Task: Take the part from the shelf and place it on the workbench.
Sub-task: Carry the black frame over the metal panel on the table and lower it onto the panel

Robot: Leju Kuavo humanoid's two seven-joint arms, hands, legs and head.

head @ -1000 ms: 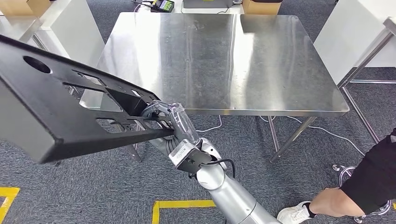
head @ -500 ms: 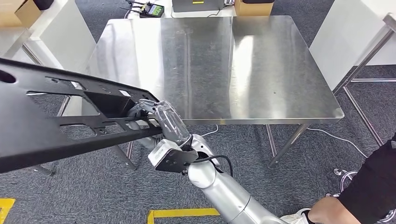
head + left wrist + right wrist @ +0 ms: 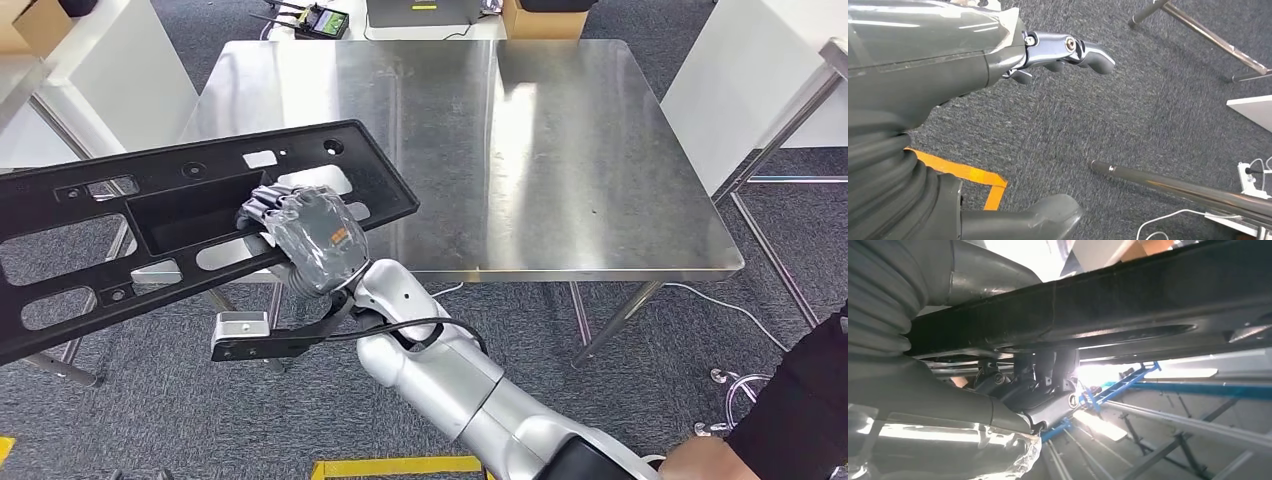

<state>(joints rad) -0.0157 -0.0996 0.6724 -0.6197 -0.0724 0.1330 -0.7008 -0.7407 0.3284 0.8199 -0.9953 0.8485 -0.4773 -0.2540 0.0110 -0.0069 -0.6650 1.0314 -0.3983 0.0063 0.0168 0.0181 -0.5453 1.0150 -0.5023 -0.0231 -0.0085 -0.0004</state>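
Note:
The part (image 3: 150, 215) is a long black plastic panel with several cut-outs. My right hand (image 3: 305, 235) grips it near its right end, fingers curled over the rim of a cut-out. It is held in the air, tilted, with its left end raised. That end hangs over the front left corner of the steel workbench (image 3: 520, 150), and the rest reaches out past the picture's left edge. From below, the right wrist view shows the dark fingers (image 3: 1040, 385) hooked under the part (image 3: 1148, 300). My left hand (image 3: 1068, 50) hangs over the grey carpet and holds nothing.
White cabinets stand left (image 3: 110, 70) and right (image 3: 740, 70) of the workbench. A cardboard box (image 3: 550, 18) and a small device (image 3: 320, 20) lie beyond its far edge. A person's dark-clad leg (image 3: 800, 400) is at the lower right. Yellow tape (image 3: 400, 465) marks the floor.
The camera has moved closer. My right hand has turned over and swung the part's face toward the camera, bringing its near end up over the workbench's front left corner.

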